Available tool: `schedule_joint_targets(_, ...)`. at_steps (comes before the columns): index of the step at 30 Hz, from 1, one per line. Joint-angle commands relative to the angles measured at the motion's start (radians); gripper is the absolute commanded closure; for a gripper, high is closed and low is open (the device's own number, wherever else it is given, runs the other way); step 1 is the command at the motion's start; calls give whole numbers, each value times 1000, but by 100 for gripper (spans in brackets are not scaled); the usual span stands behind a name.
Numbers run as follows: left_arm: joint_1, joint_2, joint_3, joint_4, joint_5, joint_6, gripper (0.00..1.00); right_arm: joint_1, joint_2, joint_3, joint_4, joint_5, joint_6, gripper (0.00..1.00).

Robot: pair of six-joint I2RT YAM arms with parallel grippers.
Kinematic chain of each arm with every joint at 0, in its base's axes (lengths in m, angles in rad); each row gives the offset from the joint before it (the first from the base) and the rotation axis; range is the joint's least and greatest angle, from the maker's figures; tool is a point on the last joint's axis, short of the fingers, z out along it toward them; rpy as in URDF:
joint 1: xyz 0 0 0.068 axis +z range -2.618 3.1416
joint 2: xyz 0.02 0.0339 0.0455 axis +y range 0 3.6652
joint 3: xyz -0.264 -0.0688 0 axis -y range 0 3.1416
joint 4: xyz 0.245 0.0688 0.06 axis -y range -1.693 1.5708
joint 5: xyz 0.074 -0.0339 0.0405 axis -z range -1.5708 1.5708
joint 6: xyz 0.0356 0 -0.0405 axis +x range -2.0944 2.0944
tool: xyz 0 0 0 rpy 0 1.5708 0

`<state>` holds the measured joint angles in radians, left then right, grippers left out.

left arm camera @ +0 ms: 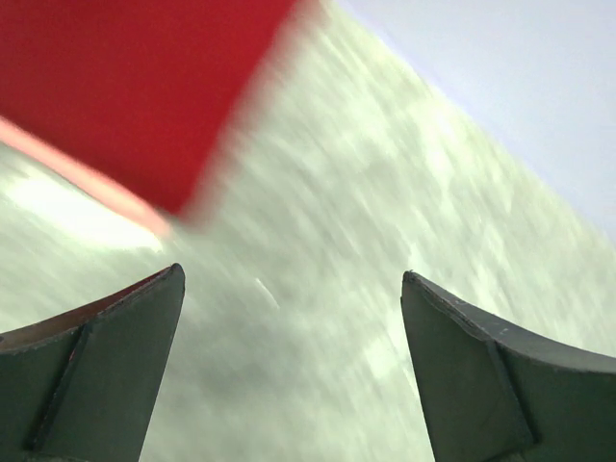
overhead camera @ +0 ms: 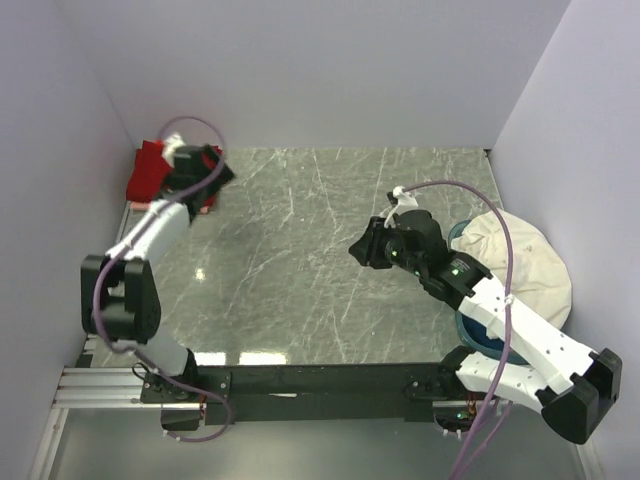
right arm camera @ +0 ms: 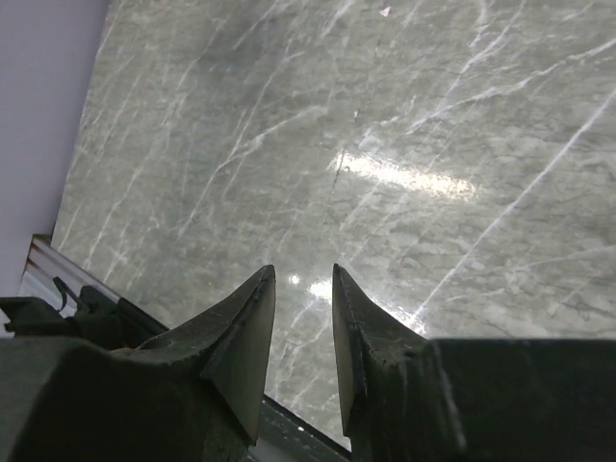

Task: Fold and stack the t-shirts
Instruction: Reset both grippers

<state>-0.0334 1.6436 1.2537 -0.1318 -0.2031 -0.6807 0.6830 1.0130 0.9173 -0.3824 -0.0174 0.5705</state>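
Over the middle of the desk, the right claw hangs with its jaws slightly parted and nothing between them. Farther back, the left claw is spread wide and empty just beside the folded red shirt, which lies on the pink shirt in the far left corner

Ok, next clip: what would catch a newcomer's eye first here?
The folded deep red t-shirt in the far left corner stands out against the grey marbled table, with the left gripper open close by it. At the right edge a cream cloth bundle sits in a blue tub, and the right gripper hangs empty over bare tabletop.
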Motion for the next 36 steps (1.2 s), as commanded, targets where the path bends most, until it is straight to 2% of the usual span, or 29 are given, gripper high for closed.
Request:
schedule_joint_targets(1,-166,-168,-124,47,-21,-110,1,6,-62,-21,-1,60,-24,62)
schedule_joint_targets(2,-199,-230,-211,64,-30,-126,1,6,-71,-20,-12,74,-30,62)
schedule_joint_targets(3,-276,-263,-255,86,-33,-132,1,6,-85,-20,-19,88,-31,62)
schedule_joint_targets(5,-356,-335,-340,97,-73,-148,1,6,-102,-21,-39,129,-40,62)
schedule_joint_targets(6,-435,-352,-361,98,-82,-143,1,6,-119,-23,-44,143,-41,62)
schedule_joint_targets(9,-572,-387,-398,41,-137,-134,1,6,-157,-49,-47,195,-49,62)
schedule_joint_targets(15,-773,-421,-436,-31,-190,-129,1,6,-235,-110,-35,290,-18,61)
schedule_joint_targets(22,-807,-470,-401,-121,-137,-51,1,6,-255,-190,42,289,0,59)
schedule_joint_targets(26,-807,-527,-404,-130,-99,-19,1,6,-226,-184,10,319,-6,60)
schedule_joint_targets(36,-807,-551,-346,-213,-56,47,1,6,-209,-169,-18,358,-15,59)
